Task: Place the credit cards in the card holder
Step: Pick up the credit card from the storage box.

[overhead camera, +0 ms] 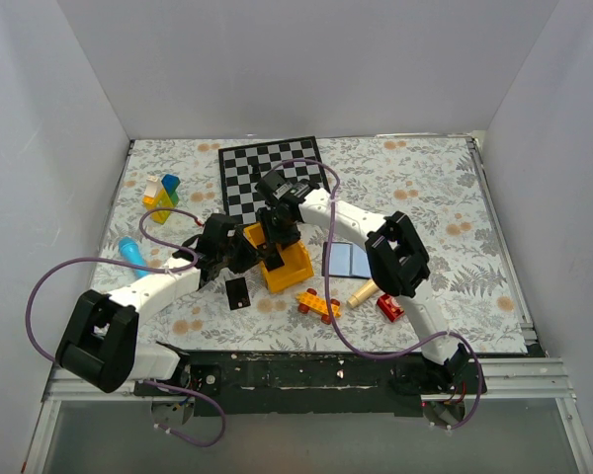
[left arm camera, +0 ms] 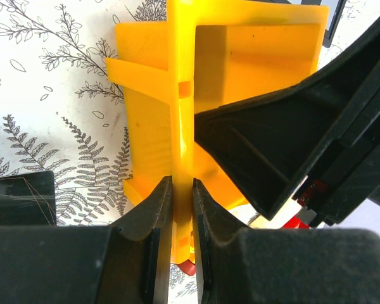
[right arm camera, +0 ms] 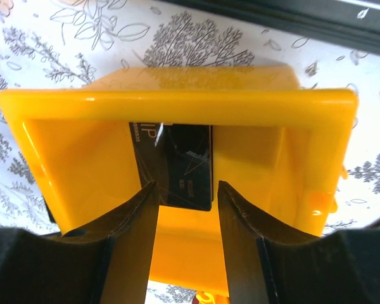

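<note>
A yellow bin point(overhead camera: 295, 269) stands mid-table. My left gripper point(overhead camera: 245, 252) is shut on the bin's side wall point(left arm camera: 182, 126), the wall pinched between its fingertips point(left arm camera: 163, 202). My right gripper point(overhead camera: 277, 242) hangs open over the bin's mouth point(right arm camera: 177, 101). One black credit card point(right arm camera: 177, 164) lies inside the bin, just beyond and between the open jaws, untouched. A second black card point(overhead camera: 237, 292) lies flat on the table left of the bin; it also shows in the left wrist view point(left arm camera: 19, 199). The card holder point(overhead camera: 351, 260) lies open, blue-grey side up, right of the bin.
A chessboard point(overhead camera: 274, 176) lies behind the arms. Coloured blocks point(overhead camera: 163, 191) and a blue object point(overhead camera: 130, 252) are at the left. An orange brick point(overhead camera: 318, 305), a wooden peg point(overhead camera: 363, 292) and a red piece point(overhead camera: 390, 307) lie in front of the bin.
</note>
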You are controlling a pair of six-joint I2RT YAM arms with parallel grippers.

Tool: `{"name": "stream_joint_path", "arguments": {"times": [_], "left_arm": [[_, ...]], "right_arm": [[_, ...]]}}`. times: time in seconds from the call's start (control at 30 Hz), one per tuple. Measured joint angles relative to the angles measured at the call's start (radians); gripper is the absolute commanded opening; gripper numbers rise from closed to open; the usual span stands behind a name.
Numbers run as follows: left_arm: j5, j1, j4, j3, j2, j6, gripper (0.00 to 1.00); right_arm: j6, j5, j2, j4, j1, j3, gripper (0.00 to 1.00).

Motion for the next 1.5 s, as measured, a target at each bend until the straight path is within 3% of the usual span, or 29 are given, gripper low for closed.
{"name": "stream_joint_path", "arguments": {"times": [0.57, 1.5], "left_arm": [[0.010, 0.000, 0.005, 0.008, 0.011, 0.001, 0.00], [0.015, 0.001, 0.005, 0.016, 0.022, 0.005, 0.00]], "right_arm": [[-0.005, 0.047, 0.053, -0.021, 0.014, 0.031, 0.52], [-0.005, -0.039, 0.042, 0.019, 0.002, 0.014, 0.52]]}}
